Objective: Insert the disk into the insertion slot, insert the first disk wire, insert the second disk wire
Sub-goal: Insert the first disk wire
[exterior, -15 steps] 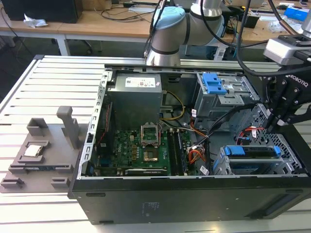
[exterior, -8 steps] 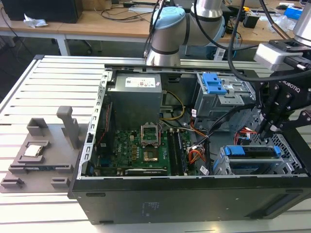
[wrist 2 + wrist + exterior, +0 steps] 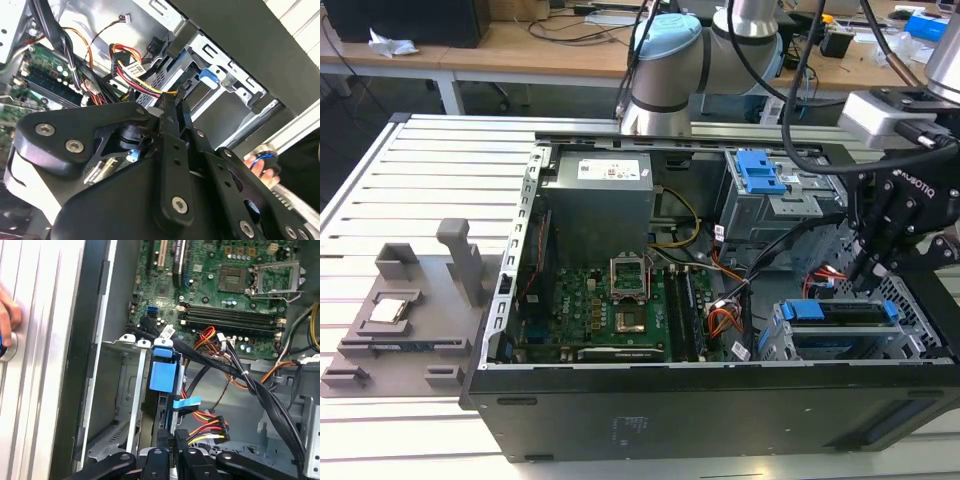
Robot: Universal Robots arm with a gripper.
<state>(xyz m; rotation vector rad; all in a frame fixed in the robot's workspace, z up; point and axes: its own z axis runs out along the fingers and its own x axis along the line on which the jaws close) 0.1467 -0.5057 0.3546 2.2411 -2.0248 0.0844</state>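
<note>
By the worktop's [image 3: 430,170] edge nearest the exterior camera, toward the exterior view's right corner, the disk [image 3: 840,313] lies seated in the insertion slot [image 3: 918,318] of the open computer case [image 3: 670,410], with its blue carrier at the cage mouth. The first step looks done, and I judge the work in hand to be a disk wire. The gripper [image 3: 872,268] hangs just above the disk's far side. In the second wrist view the fingers [image 3: 170,130] are drawn narrow, almost together, and seem to pinch the plug of the red, yellow and black disk wire [image 3: 142,82]; the exterior view does not reveal that grip. Seating the plug calls for squaring it to the disk's socket, then a short straight push clear of the slack cables. The first wrist view adds a blue flat cable [image 3: 186,402] just beside the carrier tab; whether it is plugged I cannot tell. The second wrist view adds a person's hand [image 3: 262,167] outside the case wall. Farther off are the motherboard [image 3: 610,310] and the taller cage [image 3: 760,200]
</note>
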